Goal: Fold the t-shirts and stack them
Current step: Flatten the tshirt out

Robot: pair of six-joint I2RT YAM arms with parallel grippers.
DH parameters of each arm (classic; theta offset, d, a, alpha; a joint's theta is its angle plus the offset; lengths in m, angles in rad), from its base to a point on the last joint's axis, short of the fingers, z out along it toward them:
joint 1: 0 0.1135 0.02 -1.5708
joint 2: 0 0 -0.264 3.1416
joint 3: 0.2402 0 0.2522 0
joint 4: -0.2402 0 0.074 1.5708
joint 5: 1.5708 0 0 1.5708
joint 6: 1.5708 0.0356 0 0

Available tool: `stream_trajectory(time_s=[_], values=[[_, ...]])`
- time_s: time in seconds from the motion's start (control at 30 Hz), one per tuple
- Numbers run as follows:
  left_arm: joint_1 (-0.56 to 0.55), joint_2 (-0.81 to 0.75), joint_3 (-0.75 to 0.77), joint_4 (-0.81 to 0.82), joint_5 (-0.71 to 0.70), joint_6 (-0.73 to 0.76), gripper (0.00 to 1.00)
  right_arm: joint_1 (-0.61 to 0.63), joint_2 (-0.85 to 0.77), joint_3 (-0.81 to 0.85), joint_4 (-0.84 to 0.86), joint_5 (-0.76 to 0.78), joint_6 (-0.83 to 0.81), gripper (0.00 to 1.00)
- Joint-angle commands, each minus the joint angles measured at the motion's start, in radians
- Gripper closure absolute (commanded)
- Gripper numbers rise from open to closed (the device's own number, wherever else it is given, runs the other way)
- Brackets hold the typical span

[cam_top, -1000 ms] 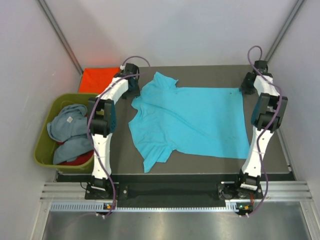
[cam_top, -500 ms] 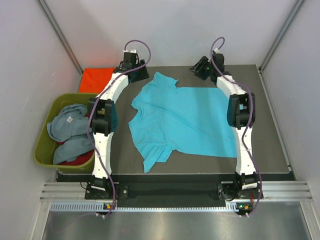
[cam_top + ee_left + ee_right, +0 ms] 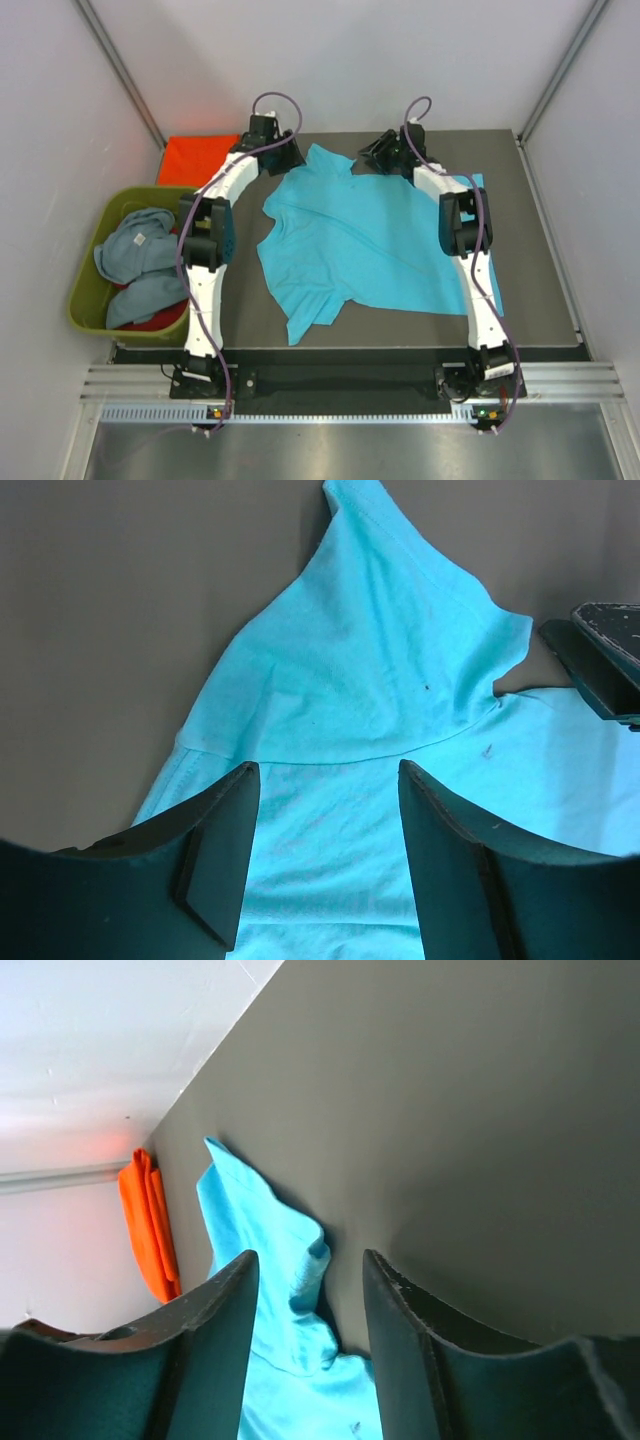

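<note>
While both pairs of jaws stand spread apart and grip nothing, the left gripper (image 3: 325,855) hangs over the turquoise t-shirt (image 3: 370,240), with cloth showing in the gap between its dark fingers (image 3: 215,850). The shirt's far sleeve (image 3: 370,650) lies crumpled just ahead of it. The right gripper (image 3: 305,1345) is tilted low near the other side of that same sleeve, and through its gap show the sleeve's edge and bare dark table (image 3: 540,230). Both arms reach to the far edge of the table, the two grippers near each other with the sleeve between them. The turquoise t-shirt lies spread and unfolded across the middle of the table, its collar end to the left and its hem to the right. An orange-red t-shirt (image 3: 195,160) lies folded on the table's far left corner. On the left side of the table stands an olive-green tub (image 3: 90,300), holding a rumpled grey-blue t-shirt (image 3: 135,250) and, beneath it, a red t-shirt (image 3: 160,322).
</note>
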Motion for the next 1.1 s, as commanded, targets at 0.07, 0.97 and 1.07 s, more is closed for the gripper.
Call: stream_trajectory(time_s=[0.07,0.97,1.07], values=[[0.01,-0.067,0.001,0.056,0.029,-0.004,0.38,0.026,0.004,0.01,0.044,0.008,0.07,0.59],[0.053,-0.058,-0.046,0.09,0.06,-0.032,0.39,0.04,0.105,0.117,0.05,0.085,0.095,1.0],[0.059,-0.041,-0.031,0.097,0.06,-0.041,0.39,0.026,0.105,0.124,0.051,0.129,0.075,1.0]])
